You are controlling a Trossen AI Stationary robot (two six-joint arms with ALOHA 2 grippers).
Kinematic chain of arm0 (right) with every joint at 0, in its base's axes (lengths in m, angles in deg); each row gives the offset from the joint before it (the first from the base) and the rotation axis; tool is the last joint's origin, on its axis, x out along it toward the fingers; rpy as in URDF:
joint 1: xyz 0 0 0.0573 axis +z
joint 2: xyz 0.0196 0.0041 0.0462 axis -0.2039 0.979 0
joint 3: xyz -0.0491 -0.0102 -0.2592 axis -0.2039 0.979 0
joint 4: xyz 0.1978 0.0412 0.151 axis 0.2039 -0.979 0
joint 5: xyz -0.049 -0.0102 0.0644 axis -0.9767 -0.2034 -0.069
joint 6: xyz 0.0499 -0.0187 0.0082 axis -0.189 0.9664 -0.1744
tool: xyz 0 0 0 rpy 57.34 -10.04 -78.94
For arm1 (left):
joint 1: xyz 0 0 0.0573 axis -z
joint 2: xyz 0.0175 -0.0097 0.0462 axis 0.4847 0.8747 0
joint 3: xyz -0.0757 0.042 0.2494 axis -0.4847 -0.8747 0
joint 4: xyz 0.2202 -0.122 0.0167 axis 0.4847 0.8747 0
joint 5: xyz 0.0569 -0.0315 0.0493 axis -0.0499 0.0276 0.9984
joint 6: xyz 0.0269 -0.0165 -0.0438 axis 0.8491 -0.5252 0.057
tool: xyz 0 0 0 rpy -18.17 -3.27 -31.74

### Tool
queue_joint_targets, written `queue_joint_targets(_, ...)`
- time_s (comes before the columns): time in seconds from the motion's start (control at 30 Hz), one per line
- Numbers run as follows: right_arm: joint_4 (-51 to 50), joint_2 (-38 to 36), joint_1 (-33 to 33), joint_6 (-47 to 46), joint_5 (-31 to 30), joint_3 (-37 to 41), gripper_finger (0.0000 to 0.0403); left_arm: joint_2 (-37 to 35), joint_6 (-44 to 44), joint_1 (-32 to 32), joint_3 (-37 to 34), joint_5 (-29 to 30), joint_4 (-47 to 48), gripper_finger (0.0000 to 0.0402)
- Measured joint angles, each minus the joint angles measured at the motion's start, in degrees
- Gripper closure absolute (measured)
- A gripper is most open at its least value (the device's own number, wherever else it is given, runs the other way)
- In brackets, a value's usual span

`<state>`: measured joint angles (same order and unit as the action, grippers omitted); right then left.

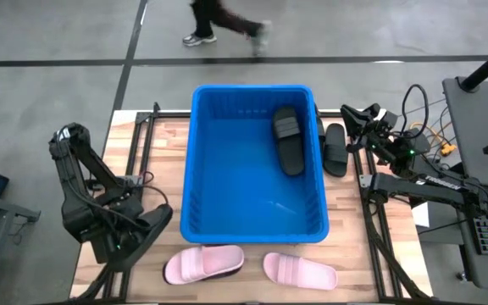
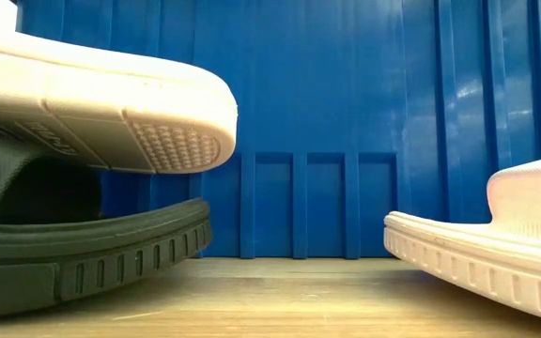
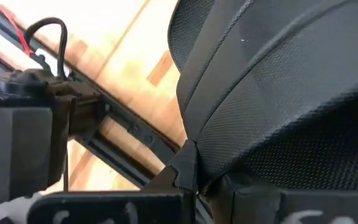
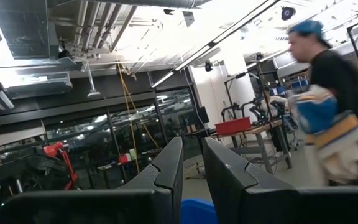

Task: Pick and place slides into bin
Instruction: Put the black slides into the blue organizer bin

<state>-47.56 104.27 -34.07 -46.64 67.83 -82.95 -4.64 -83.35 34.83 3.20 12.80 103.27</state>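
The bin (image 1: 200, 169) is glossy blue plastic, its walls moulded in smooth vertical ribs. The worktop (image 1: 166, 135) is pale, matt wood in jointed strips, framed by dark metal rails (image 1: 139, 152). The black slides (image 1: 288, 140) at 1 o'clock look matt, foam-like, with ribbed straps. The pink slides (image 1: 203, 263) at 6 o'clock are smooth and matt; seen low, their soles show fine stippled tread and notched edges. The left gripper (image 1: 152, 225) presses a finely textured matt black surface. The floor (image 1: 58, 34) is dull grey.
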Motion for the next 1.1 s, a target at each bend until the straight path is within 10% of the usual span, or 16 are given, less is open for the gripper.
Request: queue_joint_targets(1.1,-0.04,0.0,0.0,1.51,0.0,-0.02,0.0346,-4.72,1.54,-0.1,7.23,21.95,0.02,0.0401)
